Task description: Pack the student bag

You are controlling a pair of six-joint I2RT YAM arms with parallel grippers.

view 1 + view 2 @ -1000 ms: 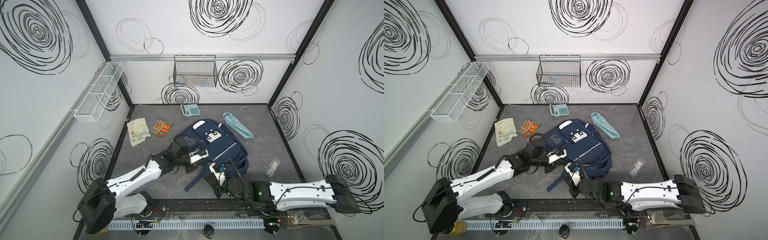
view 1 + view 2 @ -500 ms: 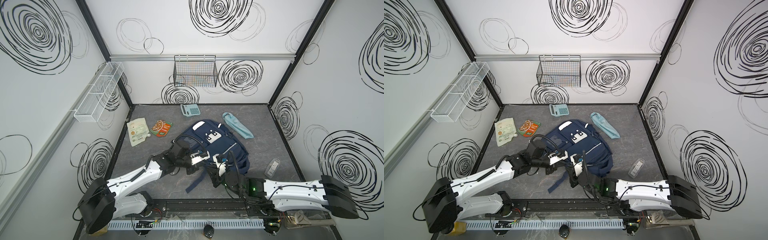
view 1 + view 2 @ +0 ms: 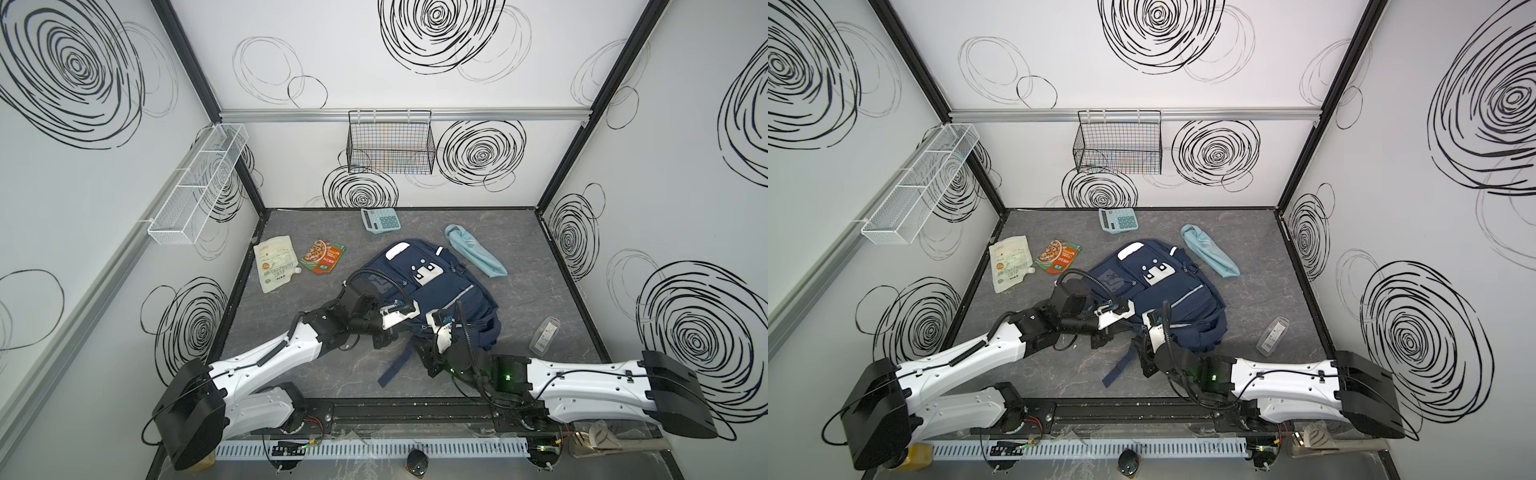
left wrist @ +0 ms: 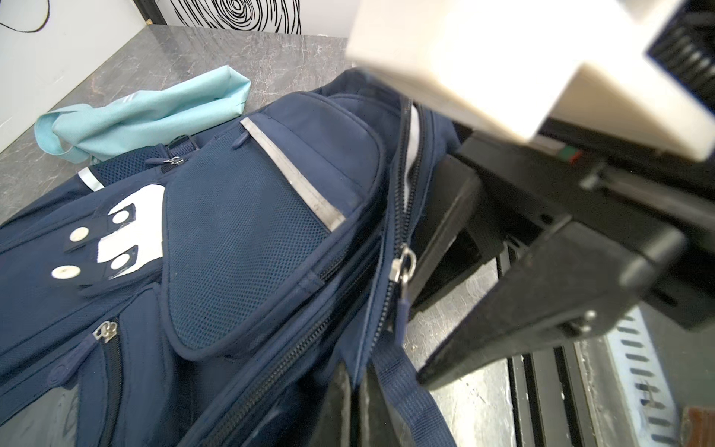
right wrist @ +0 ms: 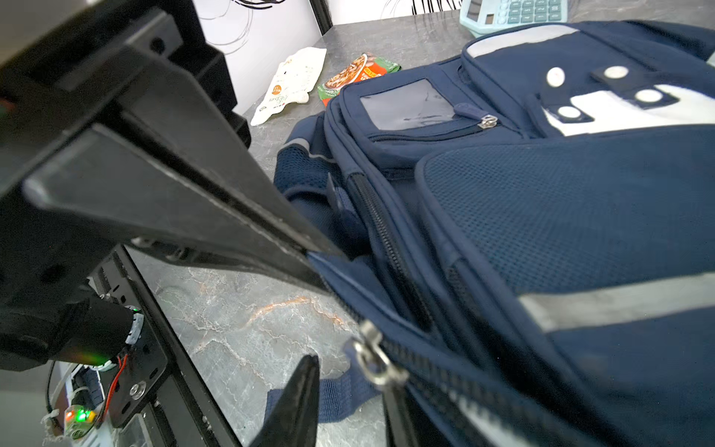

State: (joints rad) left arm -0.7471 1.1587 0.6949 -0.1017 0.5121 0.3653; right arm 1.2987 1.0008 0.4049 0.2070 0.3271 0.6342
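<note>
The bag (image 3: 440, 291) lies mid-table, its near edge pinched by the left gripper (image 5: 313, 267). The jaws of the right gripper (image 4: 419, 340) are spread by the zip pull (image 5: 373, 358), which should be clamped squarely.

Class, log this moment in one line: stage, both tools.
student bag: face up | left tool: shut on its edge | right tool: open by zip pull | outside: calculator, umbrella

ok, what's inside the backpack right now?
Only a strip of light lining shows through the partly open zip of the backpack. Anything deeper is covered by fabric.
</note>
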